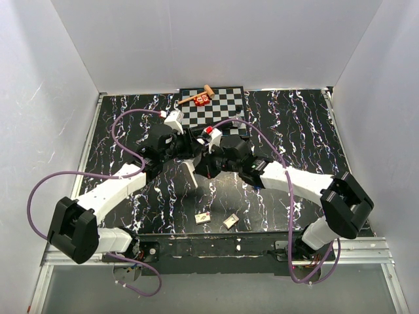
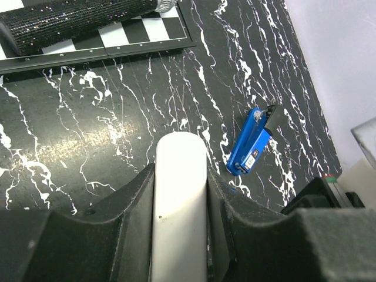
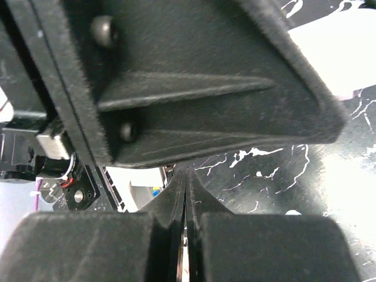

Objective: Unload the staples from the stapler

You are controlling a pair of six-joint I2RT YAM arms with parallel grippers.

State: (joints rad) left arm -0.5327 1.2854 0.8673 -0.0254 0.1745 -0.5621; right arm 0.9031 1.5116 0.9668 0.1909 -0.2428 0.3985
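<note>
The blue stapler (image 2: 251, 143) with its black end lies flat and closed on the black marbled table, to the right of my left gripper and apart from it. Only a bit of it shows in the top view, where the arms cover most of that spot. My left gripper (image 2: 181, 176) is shut on a white stapler, which also shows in the top view (image 1: 190, 175) pointing toward the near edge. My right gripper (image 3: 185, 182) is shut, its fingers pressed together just under the black body of the left gripper (image 3: 194, 76). A thin pale sliver shows in the slit; I cannot tell what it is.
A checkerboard (image 1: 222, 111) lies at the back centre with a small wooden hammer (image 1: 196, 96) and a red block (image 1: 201, 99) on it. A black glittery microphone (image 2: 76, 20) lies on the board. Two small cards (image 1: 202, 216) (image 1: 230, 222) lie near the front edge. White walls surround the table.
</note>
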